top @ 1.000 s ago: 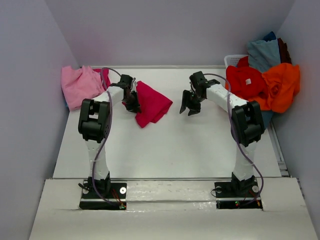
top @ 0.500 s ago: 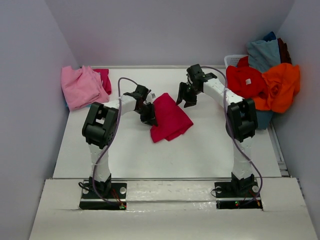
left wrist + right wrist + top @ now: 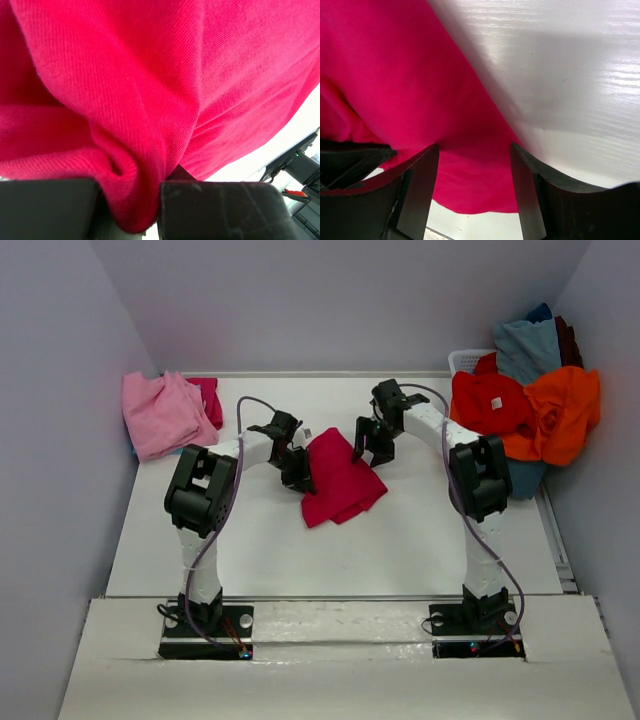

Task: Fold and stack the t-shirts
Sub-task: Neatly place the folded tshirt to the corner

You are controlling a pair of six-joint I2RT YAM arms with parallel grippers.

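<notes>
A crimson-magenta t-shirt [image 3: 342, 482] lies spread on the middle of the table. My left gripper [image 3: 296, 466] is shut on its left edge; in the left wrist view a fold of the cloth [image 3: 131, 165] is pinched between the two dark fingers. My right gripper [image 3: 369, 445] stands open just above the shirt's upper right edge. The right wrist view shows the crimson cloth [image 3: 400, 85] spread between and below my open fingers [image 3: 422, 190], none of it pinched. A pink t-shirt [image 3: 160, 412] lies crumpled at the far left, with another crimson one [image 3: 208, 396] beside it.
A white basket [image 3: 468, 362] at the far right holds a heap of t-shirts: red [image 3: 490, 402], orange [image 3: 560, 412] and grey-blue [image 3: 528, 346]. Grey walls close in the table on three sides. A rail runs along the table's right edge [image 3: 556, 530].
My left gripper has carried the crimson shirt toward the table's middle. My right gripper swung left toward the shirt's upper edge and opened a little wider.
</notes>
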